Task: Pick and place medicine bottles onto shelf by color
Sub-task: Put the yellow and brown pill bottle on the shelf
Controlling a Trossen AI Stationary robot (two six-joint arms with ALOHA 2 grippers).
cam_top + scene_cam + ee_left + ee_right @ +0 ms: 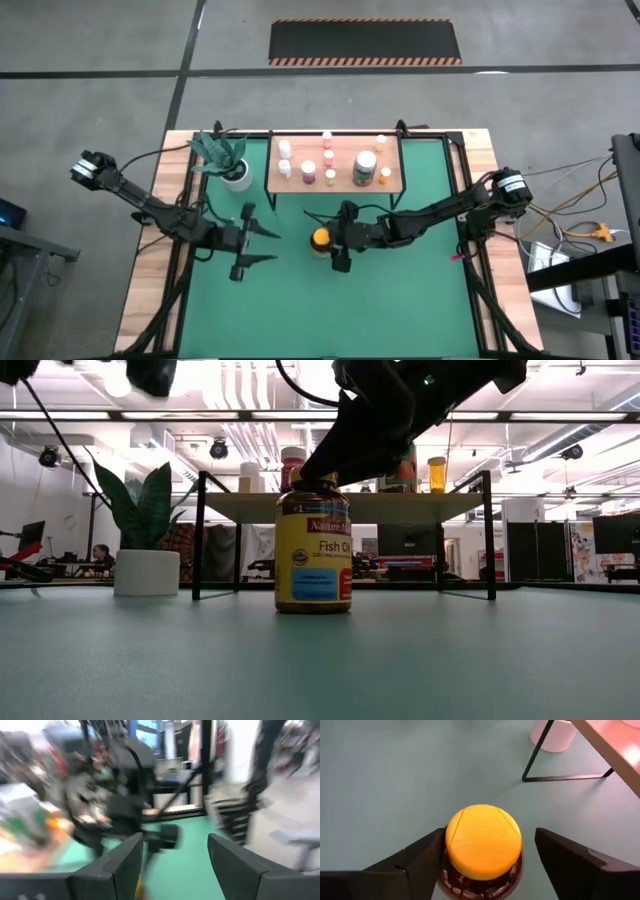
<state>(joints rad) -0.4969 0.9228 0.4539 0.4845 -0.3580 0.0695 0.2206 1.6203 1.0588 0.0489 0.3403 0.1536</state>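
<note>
**Fish-oil bottle upright between parted right fingers**

Fish-oil bottle (483, 845), yellow with a yellow lid, is seen standing on the green mat (400, 300) in front of the shelf (335, 186), near the middle of the table (150, 270). In the right wrist view its lid is framed by the two dark fingers (420, 862) of the right gripper (338, 243): one finger lies close against the lid's side, the other stands clearly apart from it, so the fingers are parted and the bottle is not clamped.

The label, reading "Fish Oil", is shown only in the low view, where the bottle is found upright with the right arm's dark bulk directly above its lid. The lid's round yellow top is given by the right wrist view and the high view. The layout is supplied by the high view: the smaller bottles (310, 172) and a greenish white-lidded jar (364, 166) are ranged on the shelf, and a white pot with a plant (236, 172) is set beside its left end.

The right arm is stretched from the table's right side inward, its wrist bent down over the bottle. The left gripper (252, 246) is held over the mat, left of the bottle and well apart from it, with its fingers spread and nothing between them; its wrist view is blurred.
</note>
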